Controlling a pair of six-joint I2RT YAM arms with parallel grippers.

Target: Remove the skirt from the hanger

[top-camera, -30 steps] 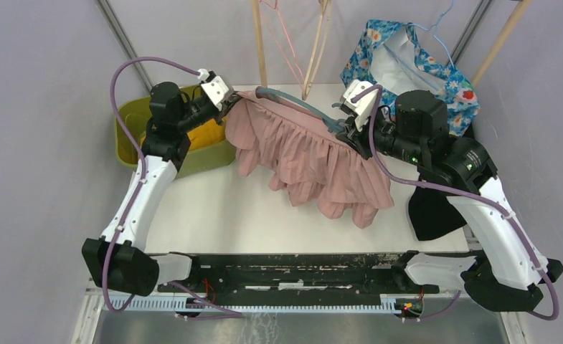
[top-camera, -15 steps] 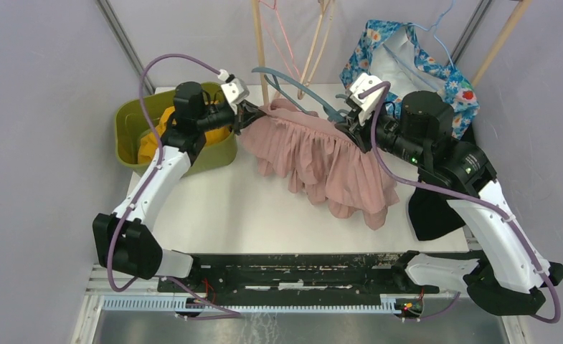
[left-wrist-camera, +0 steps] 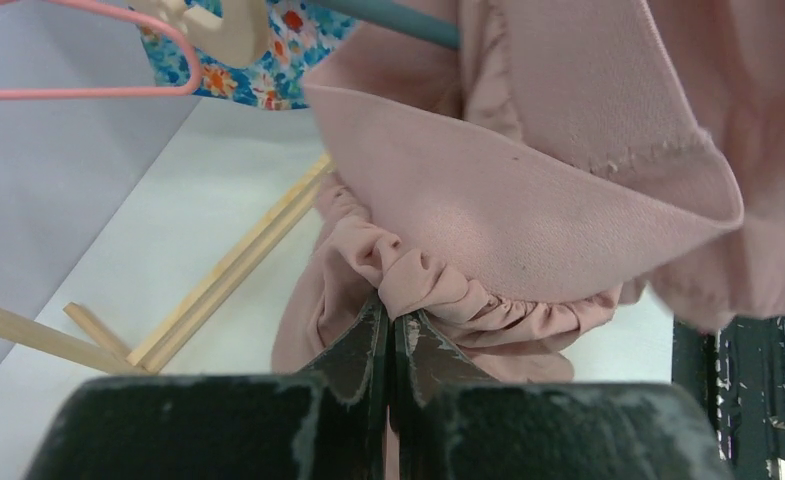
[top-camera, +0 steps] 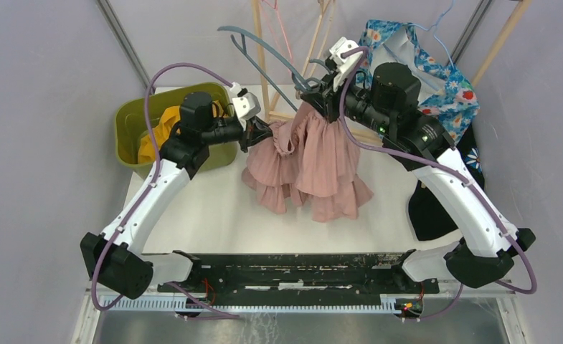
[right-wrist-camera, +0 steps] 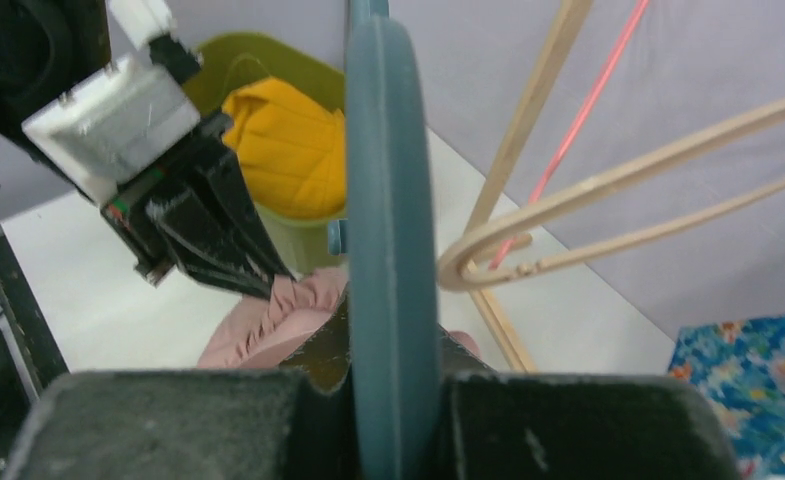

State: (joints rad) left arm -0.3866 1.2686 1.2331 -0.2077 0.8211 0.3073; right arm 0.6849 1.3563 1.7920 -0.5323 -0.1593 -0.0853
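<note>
The pink ruffled skirt (top-camera: 314,168) hangs bunched over the table's middle, its top gathered right under my right gripper (top-camera: 320,99). That gripper is shut on the grey-blue hanger (top-camera: 264,51), whose long arm sticks out bare, up and to the left. In the right wrist view the hanger (right-wrist-camera: 389,200) fills the gap between the jaws of that gripper (right-wrist-camera: 389,335). My left gripper (top-camera: 265,133) is shut on the skirt's elastic waistband (left-wrist-camera: 438,288), pinched at the tips (left-wrist-camera: 390,318). Whether the hanger's other end is still inside the skirt is hidden.
A green bin (top-camera: 130,115) holding a yellow garment (top-camera: 158,132) stands at the back left. A wooden rack (top-camera: 259,43) with hangers rises behind the skirt. A floral garment (top-camera: 414,61) hangs at the back right, with a black cloth (top-camera: 432,208) below it.
The right gripper has lifted the hanger up and to the left, and its long arm has come out of the skirt. The left gripper moved right with the waistband. The skirt went from spread to bunched.
</note>
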